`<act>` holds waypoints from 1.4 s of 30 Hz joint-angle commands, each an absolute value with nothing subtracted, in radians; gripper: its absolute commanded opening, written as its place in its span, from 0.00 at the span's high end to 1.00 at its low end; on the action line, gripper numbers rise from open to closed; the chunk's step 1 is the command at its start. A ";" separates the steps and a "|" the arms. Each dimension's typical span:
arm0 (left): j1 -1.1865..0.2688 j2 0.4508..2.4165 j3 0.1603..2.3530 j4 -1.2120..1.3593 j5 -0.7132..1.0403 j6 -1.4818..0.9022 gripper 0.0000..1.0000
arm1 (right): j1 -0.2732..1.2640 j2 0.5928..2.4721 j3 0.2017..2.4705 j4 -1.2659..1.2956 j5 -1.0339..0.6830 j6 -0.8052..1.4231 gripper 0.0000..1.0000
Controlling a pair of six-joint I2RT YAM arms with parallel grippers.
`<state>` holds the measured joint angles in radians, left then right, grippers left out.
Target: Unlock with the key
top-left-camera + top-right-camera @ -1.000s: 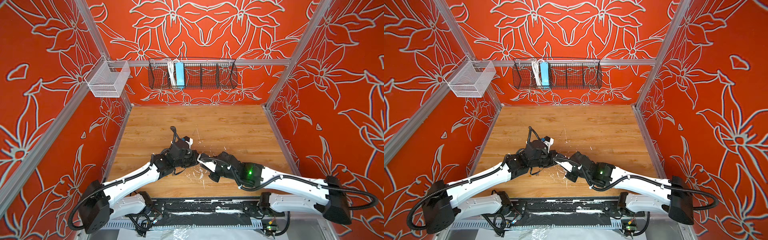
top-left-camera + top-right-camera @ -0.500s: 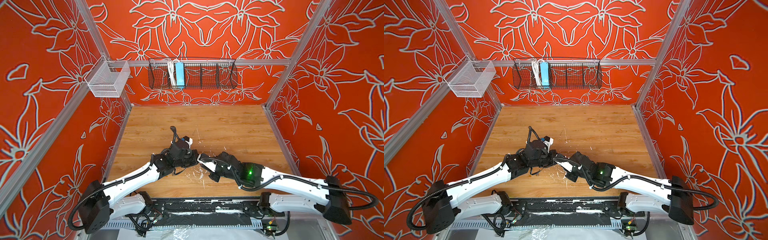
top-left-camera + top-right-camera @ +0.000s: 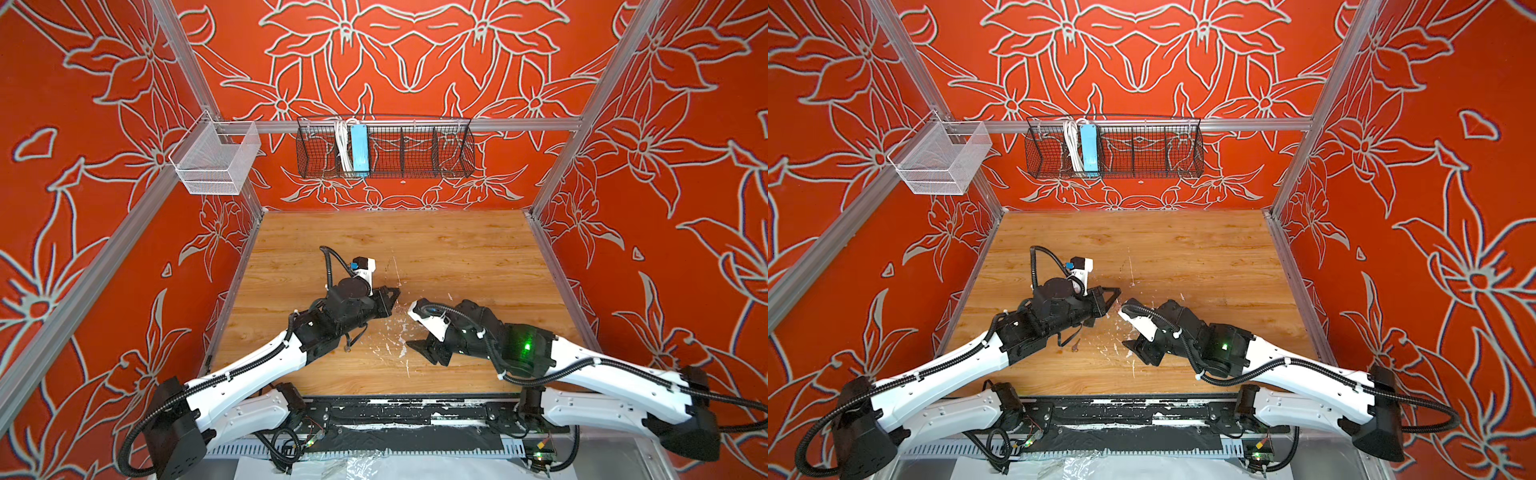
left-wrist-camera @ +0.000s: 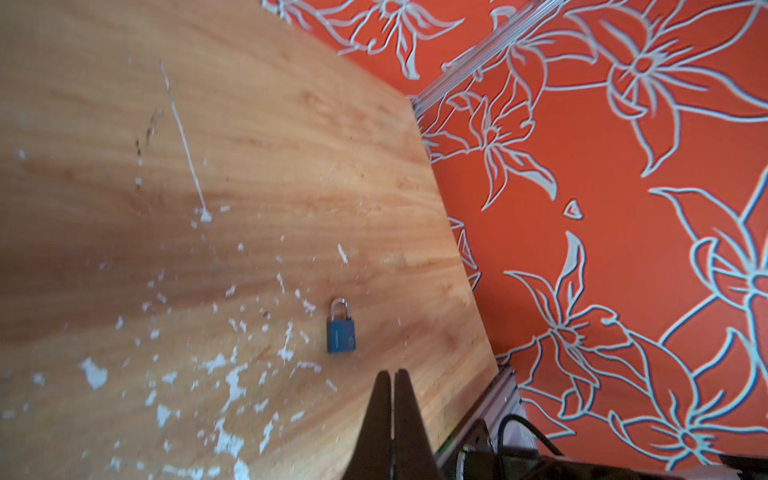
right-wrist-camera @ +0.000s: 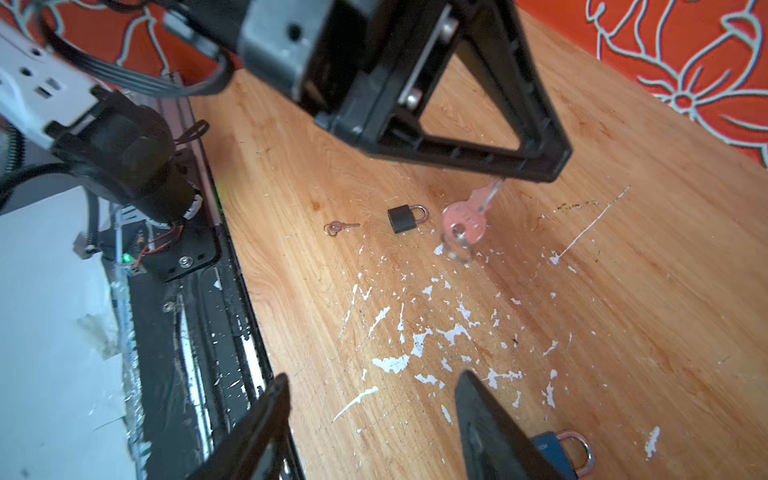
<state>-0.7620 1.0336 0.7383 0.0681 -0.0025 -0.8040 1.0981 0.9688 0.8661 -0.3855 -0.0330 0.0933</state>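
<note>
Right wrist view gives us the worry. The left end effector point(image 5: 534, 168) is clamped shut on the pinkish metal key with a ring through its head point(image 5: 463, 226). It seems to pinch the blade, leaving the head dangling above the scratched wooden surface point(image 5: 623, 291). Held so, the blade cannot enter a keyway, and we judge that so thin a hold could let the key swing or drop.

The right end effector point(image 5: 370, 405) stands open and empty, well above the blue padlock with the steel shackle point(image 5: 555, 451). The padlock lies flat and loose, shackle closed, half hidden behind one finger. Unheld, it would likely skid under any push.

In a top view the right end effector point(image 3: 428, 352) sits at 5 o'clock from the left one's tips, near the surface's middle. A small ringed key point(image 3: 1075, 345) lies at 7 o'clock from those tips, near a small black padlock point(image 5: 403, 219). We cannot tell which key fits which lock, so a mismatch is possible.
</note>
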 commanded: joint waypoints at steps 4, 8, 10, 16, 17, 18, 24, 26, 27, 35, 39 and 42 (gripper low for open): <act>-0.753 1.030 0.727 0.312 -0.050 -0.680 1.00 | 0.885 0.942 0.980 -0.454 -0.345 0.344 0.31; -0.753 1.058 0.738 0.381 -0.006 -0.653 1.00 | 0.734 0.957 0.965 -0.332 -0.596 0.484 0.31; -0.753 1.079 0.734 0.438 0.026 -0.639 1.00 | 0.671 0.973 0.930 -0.219 -0.715 0.573 0.32; -0.753 1.122 0.738 0.520 0.066 -0.635 1.00 | 0.563 1.016 0.840 0.053 -0.857 0.756 0.34; -0.753 1.127 0.741 0.530 0.076 -0.629 1.00 | 0.554 1.022 0.829 0.080 -0.858 0.763 0.34; -0.753 1.133 0.741 0.540 0.086 -0.627 1.00 | 0.543 1.031 0.815 0.109 -0.857 0.775 0.35; -0.753 1.155 0.740 0.580 0.105 -0.629 1.00 | 0.508 1.077 0.776 0.268 -0.895 0.821 0.39; -0.753 1.161 0.736 0.602 0.109 -0.626 1.00 | 0.501 1.082 0.776 0.272 -0.900 0.809 0.42; -0.753 1.165 0.737 0.606 0.106 -0.627 1.00 | 0.495 1.082 0.774 0.278 -0.899 0.812 0.43; -0.753 1.176 0.757 0.619 0.112 -0.636 1.00 | 0.483 1.092 0.747 0.357 -0.952 0.844 0.51; -0.753 1.175 0.759 0.638 0.110 -0.651 1.00 | 0.476 1.096 0.738 0.359 -0.953 0.845 0.52; -0.754 1.185 0.764 0.638 0.123 -0.651 1.00 | 0.473 1.111 0.732 0.390 -0.968 0.855 0.54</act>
